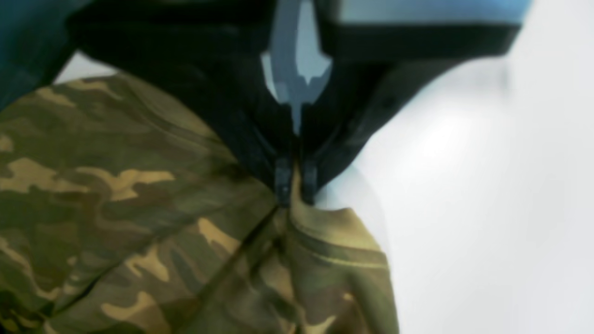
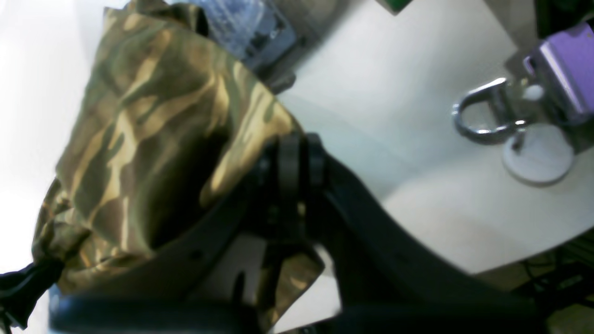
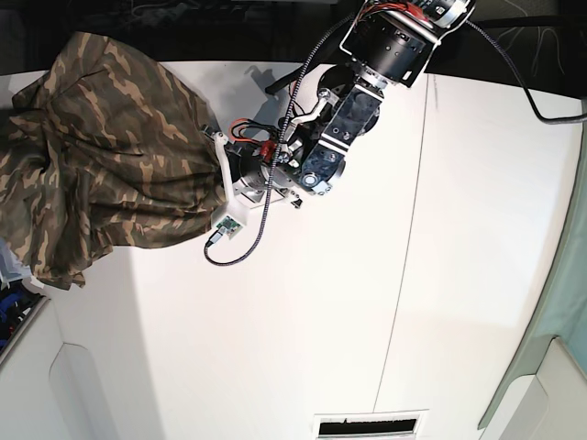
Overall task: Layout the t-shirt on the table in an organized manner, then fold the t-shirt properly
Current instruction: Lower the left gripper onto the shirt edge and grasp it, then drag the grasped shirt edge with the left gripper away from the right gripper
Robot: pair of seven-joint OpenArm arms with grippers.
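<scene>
The camouflage t-shirt (image 3: 101,156) is bunched and raised over the far left of the white table (image 3: 275,348). My left gripper (image 1: 295,190) is shut on a hemmed edge of the t-shirt (image 1: 116,185), at the cloth's right border in the base view, where the left gripper (image 3: 221,176) meets the fabric. In the right wrist view my right gripper (image 2: 297,155) is shut on a fold of the t-shirt (image 2: 153,130), which hangs down from it above the table (image 2: 394,93). The right arm itself does not show in the base view.
A metal clamp (image 2: 487,116), a white disc (image 2: 538,155) and a purple block (image 2: 566,69) sit at the table's edge. A thin dark seam (image 3: 404,257) crosses the tabletop. A loose cable (image 3: 248,247) loops below the left wrist. A slotted opening (image 3: 371,426) lies at the near edge.
</scene>
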